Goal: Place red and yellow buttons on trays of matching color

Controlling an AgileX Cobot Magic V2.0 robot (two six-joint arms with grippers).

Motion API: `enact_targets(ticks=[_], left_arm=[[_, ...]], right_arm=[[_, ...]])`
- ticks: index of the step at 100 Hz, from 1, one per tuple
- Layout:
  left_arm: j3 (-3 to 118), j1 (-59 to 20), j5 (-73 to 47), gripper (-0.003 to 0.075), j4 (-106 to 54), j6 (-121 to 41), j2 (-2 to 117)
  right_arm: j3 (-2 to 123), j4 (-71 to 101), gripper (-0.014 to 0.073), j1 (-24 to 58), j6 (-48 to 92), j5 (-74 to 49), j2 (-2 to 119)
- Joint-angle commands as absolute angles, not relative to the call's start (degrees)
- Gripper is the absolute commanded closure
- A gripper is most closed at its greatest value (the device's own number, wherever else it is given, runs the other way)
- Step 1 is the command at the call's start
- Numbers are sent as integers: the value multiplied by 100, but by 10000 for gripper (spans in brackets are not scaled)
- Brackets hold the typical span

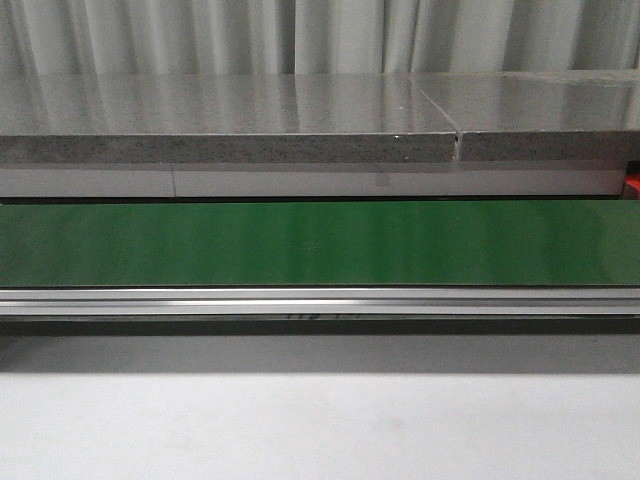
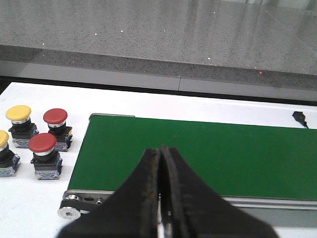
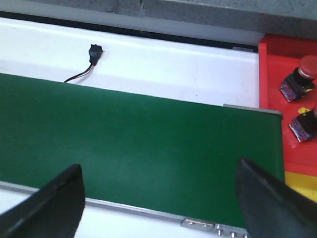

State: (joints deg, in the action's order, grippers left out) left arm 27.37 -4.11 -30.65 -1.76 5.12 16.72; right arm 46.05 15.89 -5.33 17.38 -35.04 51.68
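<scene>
The left gripper [image 2: 159, 198] is pinched shut on nothing over the green belt [image 2: 198, 153], the right gripper [image 3: 158, 191] is wide open and empty, so next is probably grabbing 1 red button [image 2: 42, 144] off the belt's end.

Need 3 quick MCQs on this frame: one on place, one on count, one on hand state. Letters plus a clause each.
1. Where do the unsorted push buttons stand?
A. On the green conveyor belt
B. On the white table beside the belt's end
C. In the red plastic tray

2. How many red-capped buttons are in that group?
A. Two
B. Four
C. None

3. How do the two hands stand?
A. Both shut
B. Left open, right shut
C. Left shut, right open

Answers:
1 B: they sit on the white table, off the green conveyor belt.
2 A: red-capped buttons and, beside yellow-capped ones.
3 C: left hand has fingers together and empty; right hand has them wide apart.
</scene>
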Motion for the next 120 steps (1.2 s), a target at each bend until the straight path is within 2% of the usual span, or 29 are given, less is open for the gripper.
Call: enact_targets(ticks=[1, 8, 25, 35, 98, 103, 108, 115, 120], left_arm=[[2893, -470, -2635, 739, -200, 520, 1715], [2893, -470, -2635, 739, -200, 520, 1715], [2893, -470, -2635, 739, -200, 520, 1715], [2893, -470, -2635, 739, -200, 520, 1715], [2893, -470, -2611, 729, -200, 520, 1715], [2893, -470, -2611, 694, -200, 520, 1715], [2893, -470, -2611, 628, -200, 520, 1715], [2893, -470, -2623, 491, -200, 520, 1715], [2893, -470, -2623, 365, -200, 520, 1715]], right_arm=[[4508, 1606, 15, -523, 1811, -3202, 4788], [4342, 1606, 111, -523, 1811, -3189, 4609], [4176, 1606, 494, -523, 1811, -3263, 4378], [4177, 1606, 669, -523, 1811, -3317, 4378], [4177, 1606, 662, -523, 1811, -3325, 4378], [4177, 1606, 662, -523, 1811, -3325, 4378], [4177, 1606, 662, -523, 1811, -3325, 4378], [4177, 1606, 662, -523, 1811, -3325, 4378], [4177, 1606, 662, -523, 1811, -3325, 4378]])
